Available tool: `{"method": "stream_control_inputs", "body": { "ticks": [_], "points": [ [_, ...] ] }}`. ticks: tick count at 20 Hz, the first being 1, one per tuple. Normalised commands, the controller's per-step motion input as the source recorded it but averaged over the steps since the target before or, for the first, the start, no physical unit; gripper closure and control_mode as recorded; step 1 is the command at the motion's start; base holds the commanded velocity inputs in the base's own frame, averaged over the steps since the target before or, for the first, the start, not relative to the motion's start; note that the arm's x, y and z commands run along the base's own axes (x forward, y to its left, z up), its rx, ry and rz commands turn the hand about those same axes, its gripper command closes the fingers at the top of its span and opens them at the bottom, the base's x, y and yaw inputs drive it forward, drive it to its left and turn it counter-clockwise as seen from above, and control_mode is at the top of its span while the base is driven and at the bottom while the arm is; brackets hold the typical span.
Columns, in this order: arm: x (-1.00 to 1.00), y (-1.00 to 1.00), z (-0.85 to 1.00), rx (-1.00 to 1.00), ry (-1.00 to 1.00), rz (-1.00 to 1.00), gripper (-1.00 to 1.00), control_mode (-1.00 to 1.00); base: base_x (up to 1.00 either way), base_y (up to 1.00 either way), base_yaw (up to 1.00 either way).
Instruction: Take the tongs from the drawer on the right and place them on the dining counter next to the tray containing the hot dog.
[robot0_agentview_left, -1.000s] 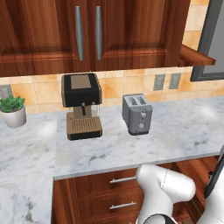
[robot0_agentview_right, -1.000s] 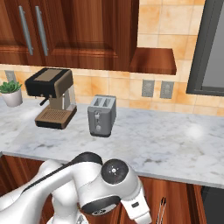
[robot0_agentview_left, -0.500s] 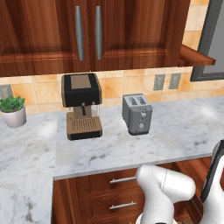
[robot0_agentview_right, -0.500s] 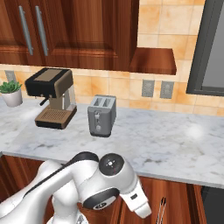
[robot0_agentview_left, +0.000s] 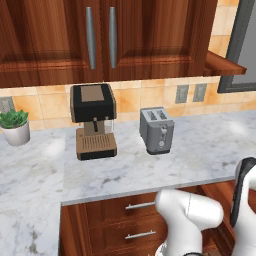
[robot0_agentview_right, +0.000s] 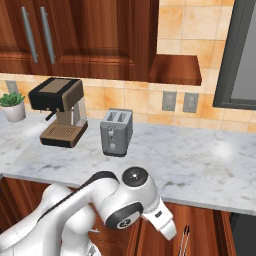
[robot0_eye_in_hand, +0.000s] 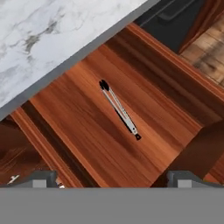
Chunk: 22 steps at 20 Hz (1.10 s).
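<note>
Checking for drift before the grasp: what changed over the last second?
Only the arm shifted: in the right base view its wrist joint rose slightly and moved a little right, and in the left base view its dark forearm shifted slightly inward at the right edge. Nothing grabbed or released. Tongs lie in the open drawer; coffee machine, toaster, plant unchanged.

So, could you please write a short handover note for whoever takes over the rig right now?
Gripper: open and empty, jaws spread wide, looking down into the pulled-out drawer.
Tongs: lying flat on the drawer floor, slim and closed, untouched, ahead of the jaws.
Done: the drawer is open and the hand is over it.
Left: descend, close on the tongs, lift them out, drive to the dining counter and set them beside the tray with the hot dog.
</note>
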Motion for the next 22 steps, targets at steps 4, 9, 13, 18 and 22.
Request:
{"method": "stream_control_inputs", "body": {
  "ticks": [4, 9, 13, 18, 22],
  "points": [
    [0.0, -0.17, -0.28, 0.05, 0.04, 0.38, -1.0, -1.0, 0.0, 0.0, 0.0],
    [0.08, 0.0, -0.06, 0.02, 0.06, 0.04, -1.0, -1.0, 0.0, 0.0, 0.0],
    [0.07, 0.0, -0.33, -0.03, 0.1, 0.02, -1.0, -1.0, 0.0, 0.0, 0.0],
    [0.01, 0.0, -0.46, 0.0, 0.01, 0.07, -1.0, -1.0, 0.0, 0.0, 0.0],
    [0.02, 0.0, -0.45, 0.0, 0.0, 0.07, -1.0, -1.0, 0.0, 0.0, 0.0]
  ]
}}
